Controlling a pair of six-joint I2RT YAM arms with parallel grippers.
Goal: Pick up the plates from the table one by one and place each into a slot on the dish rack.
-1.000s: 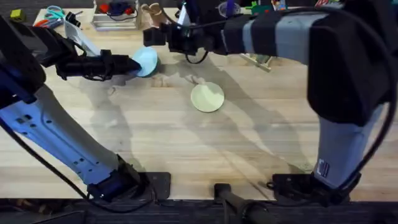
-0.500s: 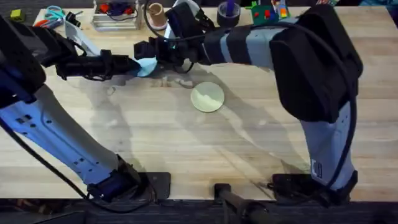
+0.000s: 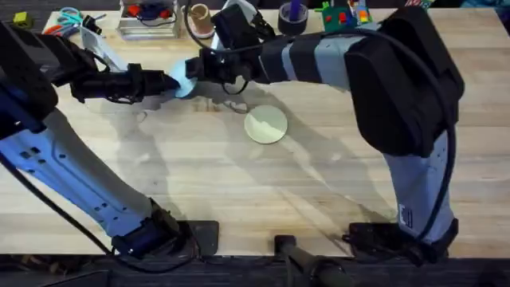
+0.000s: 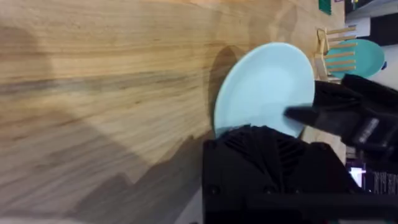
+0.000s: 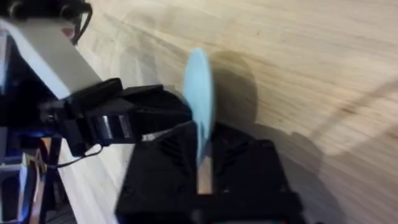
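Surface: butcher-block table (image 3: pixel 239 183), cream plate (image 3: pixel 265 124) lying flat mid-table.
Blue plate (image 4: pixel 264 87): on edge, far left, between both claws.
Left gripper (image 3: pixel 174 81): clamped on its rim.
Right gripper (image 3: pixel 194 70): closing around the opposite rim, equally near.

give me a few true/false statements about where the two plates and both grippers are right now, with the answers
1. The light blue plate is lifted and held on edge above the table. True.
2. The cream-yellow plate is held by the right gripper. False: it lies flat on the table, untouched.
3. Both the left gripper and the right gripper meet at the blue plate. True.
4. The blue plate already stands in the dish rack. False: it is between the grippers, out over the table.
5. The cream-yellow plate lies nearer the arms' bases than the blue plate. True.
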